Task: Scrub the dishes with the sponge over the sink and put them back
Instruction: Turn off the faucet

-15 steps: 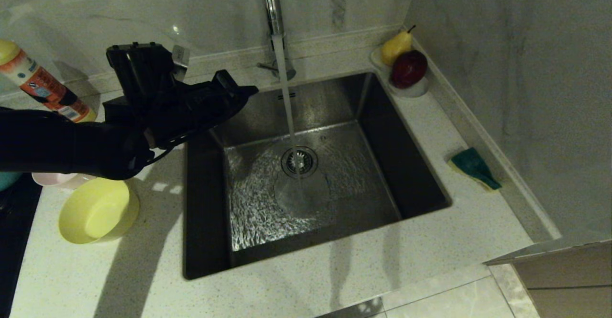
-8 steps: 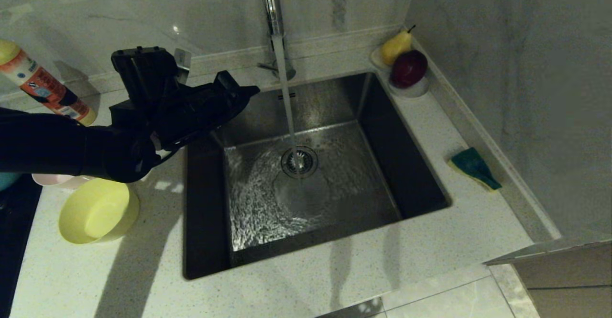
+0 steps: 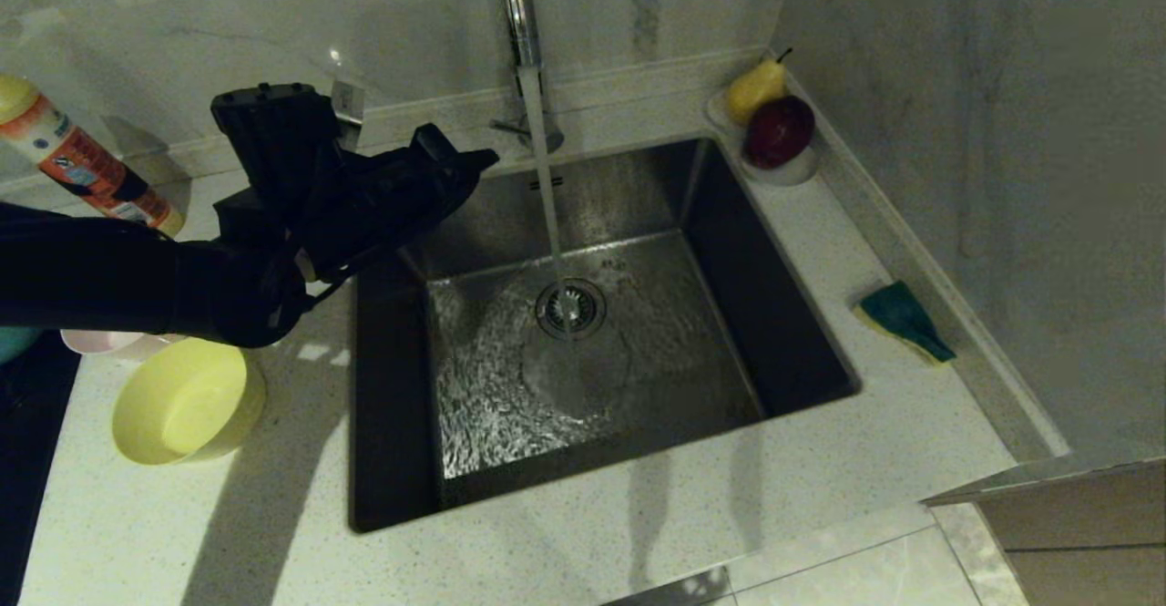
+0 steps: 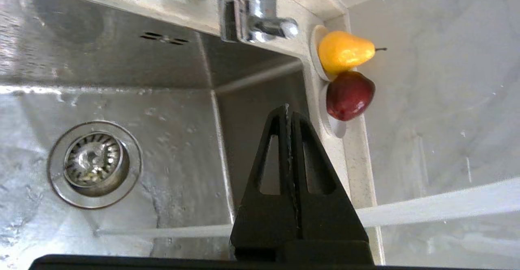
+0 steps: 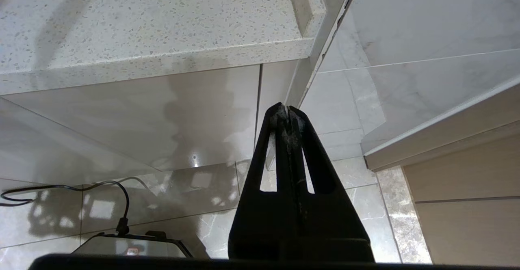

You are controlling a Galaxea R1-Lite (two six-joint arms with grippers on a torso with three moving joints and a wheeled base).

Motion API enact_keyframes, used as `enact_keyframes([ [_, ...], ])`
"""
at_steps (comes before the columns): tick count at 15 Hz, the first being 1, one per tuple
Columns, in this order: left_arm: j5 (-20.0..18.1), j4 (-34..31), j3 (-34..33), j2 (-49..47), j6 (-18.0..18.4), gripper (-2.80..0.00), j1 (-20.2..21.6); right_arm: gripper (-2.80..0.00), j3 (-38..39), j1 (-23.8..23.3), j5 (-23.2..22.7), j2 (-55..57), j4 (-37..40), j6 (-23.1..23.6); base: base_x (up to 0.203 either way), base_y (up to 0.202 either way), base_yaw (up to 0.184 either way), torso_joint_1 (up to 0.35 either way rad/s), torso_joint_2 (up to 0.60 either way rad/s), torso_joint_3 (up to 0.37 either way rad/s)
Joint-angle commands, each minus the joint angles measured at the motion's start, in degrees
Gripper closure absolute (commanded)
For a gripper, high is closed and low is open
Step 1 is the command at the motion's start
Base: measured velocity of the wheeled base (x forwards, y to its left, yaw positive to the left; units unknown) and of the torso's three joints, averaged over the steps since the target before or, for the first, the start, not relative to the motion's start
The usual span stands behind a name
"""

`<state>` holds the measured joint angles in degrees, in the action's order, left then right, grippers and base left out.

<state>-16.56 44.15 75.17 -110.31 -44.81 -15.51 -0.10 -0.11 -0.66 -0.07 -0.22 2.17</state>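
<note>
Now: tap running, nothing gripped.
Left gripper, clenched empty, is held at the sink's ten o'clock; the yellow bowl is found at its nine o'clock.

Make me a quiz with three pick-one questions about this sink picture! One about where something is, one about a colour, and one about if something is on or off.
1. Where is the sponge?
A. in the sink
B. on the counter right of the sink
C. in the left gripper

2. What colour is the bowl nearest the front counter edge?
A. yellow
B. red
C. black

3. Is the tap running?
A. yes
B. no
C. it is covered up

Answers:
1 B, it lies beside the sink near the wall.
2 A, it looks yellow in the head view.
3 A, a stream falls to the drain.
</note>
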Motion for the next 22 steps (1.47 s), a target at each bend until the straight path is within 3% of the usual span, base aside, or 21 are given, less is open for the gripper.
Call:
enact_keyframes([
  [1,-0.03,0.65,0.82,-0.96,-0.28,0.0,-0.05,0.0,0.01,0.11,-0.04,0.07,-0.04,0.03,0.0,0.0,0.0,0.0,0.0,0.0],
  [9,0.4,1.66,5.51,-4.1,-0.19,0.0,-0.02,0.0,0.01,0.02,-0.04,0.07,-0.04,0.03,0.0,0.0,0.0,0.0,0.0,0.0],
  [16,4.21,1.55,11.17,-8.3,-0.1,0.0,-0.05,0.0,0.01,0.03,-0.04,0.07,-0.04,0.03,0.0,0.0,0.0,0.0,0.0,0.0],
  [22,4.41,1.44,15.34,-10.61,-0.19,0.0,-0.05,0.0,0.01,0.02,-0.04,0.07,-0.04,0.03,0.0,0.0,0.0,0.0,0.0,0.0],
])
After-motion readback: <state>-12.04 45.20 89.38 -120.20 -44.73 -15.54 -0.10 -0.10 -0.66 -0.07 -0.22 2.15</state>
